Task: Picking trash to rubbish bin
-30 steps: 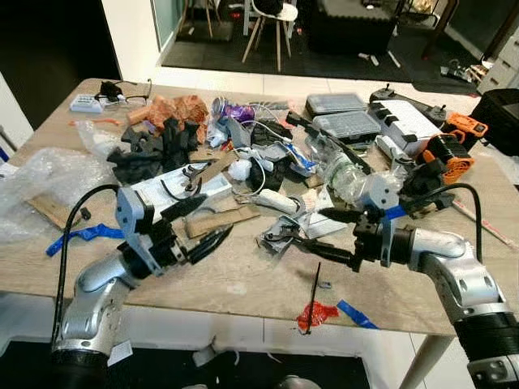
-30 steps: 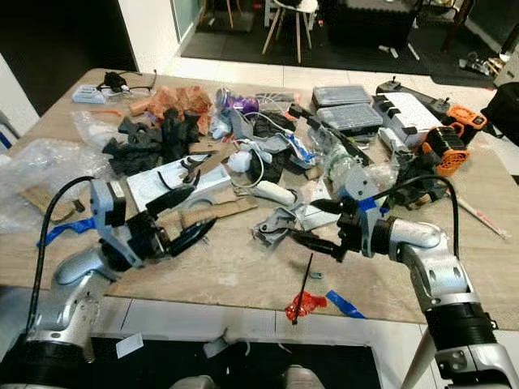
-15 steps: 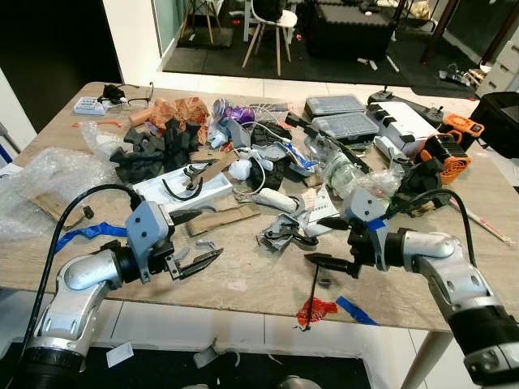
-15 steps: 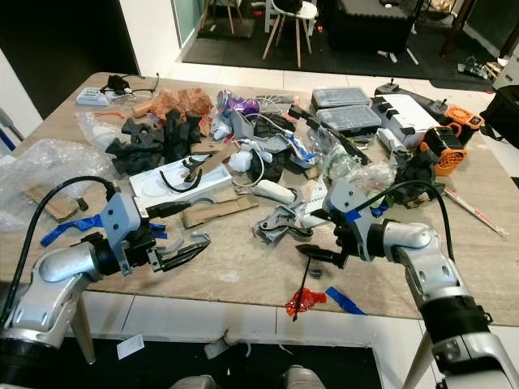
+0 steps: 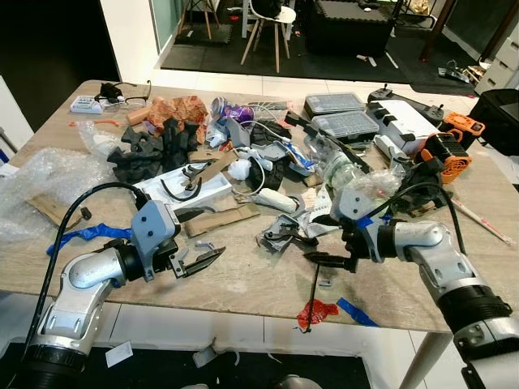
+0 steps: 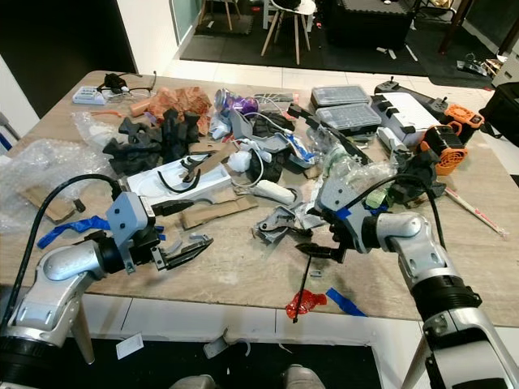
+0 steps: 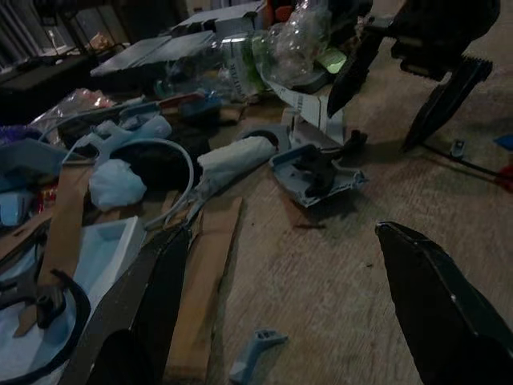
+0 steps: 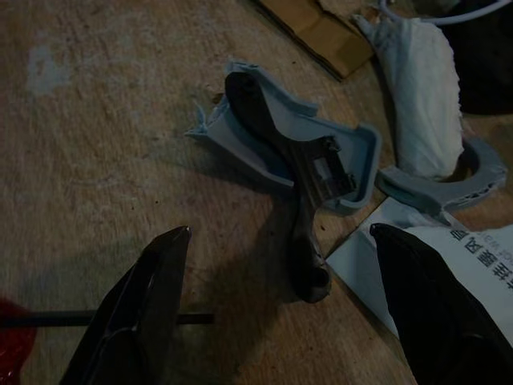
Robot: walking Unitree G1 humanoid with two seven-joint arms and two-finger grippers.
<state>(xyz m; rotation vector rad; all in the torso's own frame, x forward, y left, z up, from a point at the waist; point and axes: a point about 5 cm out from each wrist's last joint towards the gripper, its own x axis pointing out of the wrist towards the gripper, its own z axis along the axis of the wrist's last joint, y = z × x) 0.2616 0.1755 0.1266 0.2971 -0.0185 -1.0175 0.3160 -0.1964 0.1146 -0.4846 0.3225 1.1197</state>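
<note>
- My right gripper [image 5: 323,241] hovers with fingers spread apart over the grey plastic scrap [image 8: 298,156], which lies on the wooden table [image 5: 259,284] at the gripper's 10 o'clock.
- A black stick [image 5: 314,292] with a red scrap [image 5: 316,311] lies at its 6 o'clock.
- My left gripper [image 5: 199,239] hangs spread apart too, a cardboard strip [image 5: 220,219] at its 1 o'clock.

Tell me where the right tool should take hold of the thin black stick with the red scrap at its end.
Grip the thin black stick on its bare upper shaft, near the right tool, well away from the crumpled red scrap at the table edge. It lies flat on the wood, so probably come straight down from above, open fingers straddling the shaft across its length.
</note>
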